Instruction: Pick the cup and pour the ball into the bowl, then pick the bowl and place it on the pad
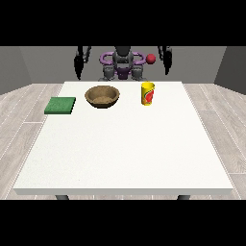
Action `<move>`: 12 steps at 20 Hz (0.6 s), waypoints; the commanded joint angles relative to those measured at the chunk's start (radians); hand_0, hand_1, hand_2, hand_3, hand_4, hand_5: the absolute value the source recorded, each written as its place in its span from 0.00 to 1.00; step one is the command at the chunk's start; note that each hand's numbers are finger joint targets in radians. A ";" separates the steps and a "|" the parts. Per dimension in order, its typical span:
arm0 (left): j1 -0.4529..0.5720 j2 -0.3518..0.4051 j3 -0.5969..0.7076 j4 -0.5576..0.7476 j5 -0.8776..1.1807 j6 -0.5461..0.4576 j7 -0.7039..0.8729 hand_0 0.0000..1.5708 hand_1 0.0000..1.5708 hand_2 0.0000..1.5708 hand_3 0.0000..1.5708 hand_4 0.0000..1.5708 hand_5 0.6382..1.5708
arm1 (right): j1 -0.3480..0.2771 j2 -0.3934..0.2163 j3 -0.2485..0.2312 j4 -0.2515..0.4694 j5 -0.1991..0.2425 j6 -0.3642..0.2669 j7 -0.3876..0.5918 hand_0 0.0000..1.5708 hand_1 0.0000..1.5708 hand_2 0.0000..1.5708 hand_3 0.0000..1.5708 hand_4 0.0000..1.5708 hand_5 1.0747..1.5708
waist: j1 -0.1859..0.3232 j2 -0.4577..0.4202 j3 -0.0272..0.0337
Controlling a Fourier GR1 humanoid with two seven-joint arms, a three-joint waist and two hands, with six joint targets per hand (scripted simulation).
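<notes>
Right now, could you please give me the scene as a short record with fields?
cup: yellow cup upright on the table, right of the bowl
bowl: brown bowl, nothing seen inside
pad: green pad flat at the table's left edge
ball: red ball raised behind the table, near the hand at the view's right
hands: hand at the view's left and hand at the view's right both raised behind the table, holding nothing

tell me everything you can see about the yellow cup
The yellow cup stands upright on the white table, near its far edge and to the view's right of the brown bowl, apart from it. It is a tall, slightly tapered cup with an open top and a red mark on its side. Its material looks smooth, like plastic. Neither hand touches it. The red ball is not inside the cup.
</notes>
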 commanded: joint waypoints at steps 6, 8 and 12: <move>-0.014 0.047 0.022 -0.104 0.018 -0.009 0.107 0.00 0.00 0.00 0.00 0.00 0.99 | -0.019 -0.056 -0.015 -0.110 -0.003 0.007 0.102 0.00 0.00 0.00 0.00 0.00 1.00 | 0.004 -0.281 -0.0254; -0.046 -0.018 0.112 -0.129 0.190 0.007 0.185 0.00 0.00 0.00 0.00 0.00 0.99 | 0.015 -0.136 -0.123 -0.127 -0.189 0.150 0.141 0.00 0.00 0.00 0.00 0.00 1.00 | -0.032 -0.258 -0.0252; -0.043 0.055 0.192 -0.161 0.255 -0.054 0.158 0.00 0.00 0.00 0.00 0.00 0.98 | -0.015 -0.225 -0.237 -0.135 -0.274 0.220 0.134 0.00 0.00 0.00 0.00 0.00 1.00 | -0.004 -0.165 -0.0256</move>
